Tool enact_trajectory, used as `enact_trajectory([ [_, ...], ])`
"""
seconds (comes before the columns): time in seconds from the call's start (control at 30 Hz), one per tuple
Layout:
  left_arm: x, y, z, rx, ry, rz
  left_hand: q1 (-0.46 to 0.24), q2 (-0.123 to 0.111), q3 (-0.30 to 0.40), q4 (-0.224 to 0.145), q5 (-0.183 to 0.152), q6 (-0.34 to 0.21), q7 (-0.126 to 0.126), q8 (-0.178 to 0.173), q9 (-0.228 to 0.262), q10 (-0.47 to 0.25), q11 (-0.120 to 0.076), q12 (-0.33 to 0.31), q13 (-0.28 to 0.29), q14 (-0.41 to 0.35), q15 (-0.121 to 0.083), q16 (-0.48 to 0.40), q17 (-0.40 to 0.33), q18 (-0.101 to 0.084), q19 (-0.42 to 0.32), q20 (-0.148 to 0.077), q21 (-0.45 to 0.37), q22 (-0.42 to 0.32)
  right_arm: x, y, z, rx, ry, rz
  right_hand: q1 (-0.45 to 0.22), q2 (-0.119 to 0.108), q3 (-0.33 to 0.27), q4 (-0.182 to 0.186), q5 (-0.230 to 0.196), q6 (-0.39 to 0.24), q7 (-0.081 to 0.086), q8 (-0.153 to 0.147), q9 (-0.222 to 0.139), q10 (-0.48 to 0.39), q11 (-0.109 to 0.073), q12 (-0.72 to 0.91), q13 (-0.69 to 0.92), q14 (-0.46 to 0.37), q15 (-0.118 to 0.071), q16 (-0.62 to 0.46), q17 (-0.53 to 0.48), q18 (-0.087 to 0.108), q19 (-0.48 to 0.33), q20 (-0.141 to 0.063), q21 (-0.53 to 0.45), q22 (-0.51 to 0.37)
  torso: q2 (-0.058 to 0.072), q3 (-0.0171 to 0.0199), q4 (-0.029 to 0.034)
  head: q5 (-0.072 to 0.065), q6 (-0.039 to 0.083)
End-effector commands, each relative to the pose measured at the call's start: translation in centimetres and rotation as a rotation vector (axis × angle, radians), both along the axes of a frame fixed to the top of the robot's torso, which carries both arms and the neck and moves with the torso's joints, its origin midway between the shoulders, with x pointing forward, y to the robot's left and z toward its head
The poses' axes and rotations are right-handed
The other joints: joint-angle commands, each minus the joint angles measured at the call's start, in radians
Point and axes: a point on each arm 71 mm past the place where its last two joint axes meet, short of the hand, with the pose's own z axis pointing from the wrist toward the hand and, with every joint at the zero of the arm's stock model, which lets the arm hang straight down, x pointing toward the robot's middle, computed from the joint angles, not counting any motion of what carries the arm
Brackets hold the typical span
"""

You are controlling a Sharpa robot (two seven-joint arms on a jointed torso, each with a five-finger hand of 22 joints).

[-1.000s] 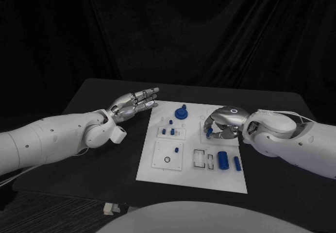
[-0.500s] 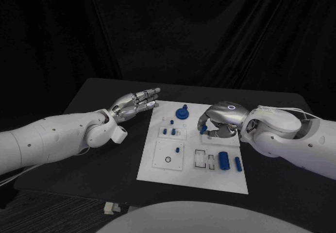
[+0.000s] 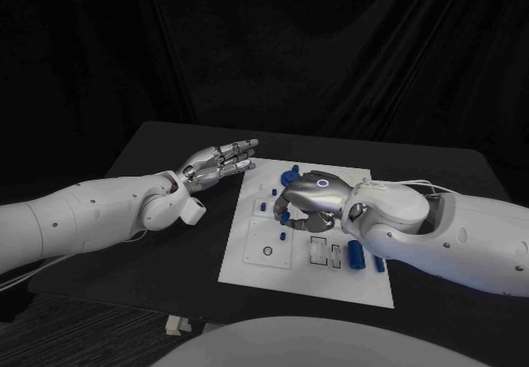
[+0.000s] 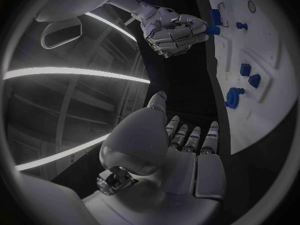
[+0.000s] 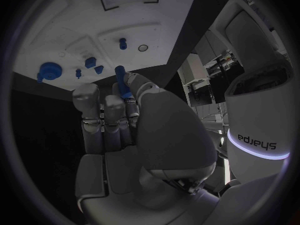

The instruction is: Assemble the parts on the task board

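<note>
The white task board (image 3: 256, 267) lies in the middle of the black table. My right hand (image 3: 306, 200) hovers over the board's middle and pinches a small blue peg (image 5: 122, 81) between its fingertips; the left wrist view shows that peg (image 4: 212, 30) too. A blue knobbed part (image 3: 289, 178) stands at the far end, partly behind the hand. Small blue pegs (image 3: 264, 203) stand left of the hand. Two blue cylinders (image 3: 355, 253) lie at the near right. My left hand (image 3: 221, 164) floats by the board's far left corner, fingers straight and apart, holding nothing.
A small black ring (image 3: 266, 251) and a short blue peg (image 3: 281, 235) sit on the board's near left square. Rectangular slots (image 3: 319, 251) lie beside the cylinders. Bare black table (image 3: 165, 252) surrounds the board, with dark curtain behind.
My right hand has moved leftward from the board's right side to its middle, carrying the blue peg. The left hand has stayed where it was.
</note>
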Motion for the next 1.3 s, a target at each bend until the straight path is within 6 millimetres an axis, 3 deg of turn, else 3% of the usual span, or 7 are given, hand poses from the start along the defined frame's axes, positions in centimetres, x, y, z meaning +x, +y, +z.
enact_trajectory([
  [0.03, -0.1, -0.1, 0.3, -0.042, -0.024, -0.008, 0.008, 0.002, 0.005, -0.002, 0.006, 0.0, 0.0, 0.006, 0.001, -0.003, 0.006, 0.004, 0.001, 0.003, 0.007, 0.005, 0.001, -0.001, 0.006, -0.003, 0.005, 0.0, -0.1, 0.9, -0.6, -0.025, -0.038, 0.007, -0.005, -0.009, 0.006, -0.001, 0.004, -0.007, 0.0, -0.006, -0.001, 0.021, -0.012, -0.005, 0.007, 0.011, 0.004, 0.015, 0.016, -0.012, 0.005, 0.006, 0.011, 0.104, 0.0, 0.0001, 0.0002, 0.002, 0.0],
  [0.5, 0.0, -0.2, 0.3, -0.04, -0.027, -0.005, 0.008, 0.007, 0.01, -0.003, 0.008, 0.0, 0.002, 0.006, 0.001, -0.004, 0.007, 0.003, 0.001, 0.002, 0.008, 0.004, 0.0, -0.003, 0.002, -0.003, 0.002, -0.007, -1.2, 3.6, -3.1, -0.03, 0.004, 0.051, -0.006, -0.009, 0.013, -0.006, 0.004, -0.009, 0.001, -0.011, -0.001, 0.02, -0.011, -0.009, 0.006, 0.019, 0.004, 0.023, 0.028, -0.013, 0.011, 0.007, 0.025, 0.106, 0.0, -0.0003, 0.0004, 0.006, 0.0],
  [1.3, 0.0, -0.2, 0.1, -0.037, -0.022, -0.004, 0.008, 0.013, 0.016, -0.004, 0.007, 0.003, 0.006, 0.006, 0.002, -0.006, 0.008, 0.002, 0.0, 0.001, 0.011, 0.004, 0.0, -0.005, 0.0, -0.003, 0.001, -0.009, -2.2, 3.4, -4.6, -0.03, 0.042, 0.039, -0.009, -0.011, 0.02, -0.012, 0.006, -0.01, 0.001, -0.015, -0.001, 0.022, -0.011, -0.012, 0.007, 0.028, 0.005, 0.036, 0.046, -0.016, 0.019, 0.008, 0.046, 0.11, 0.0, -0.0002, -0.0002, 0.013, 0.0],
])
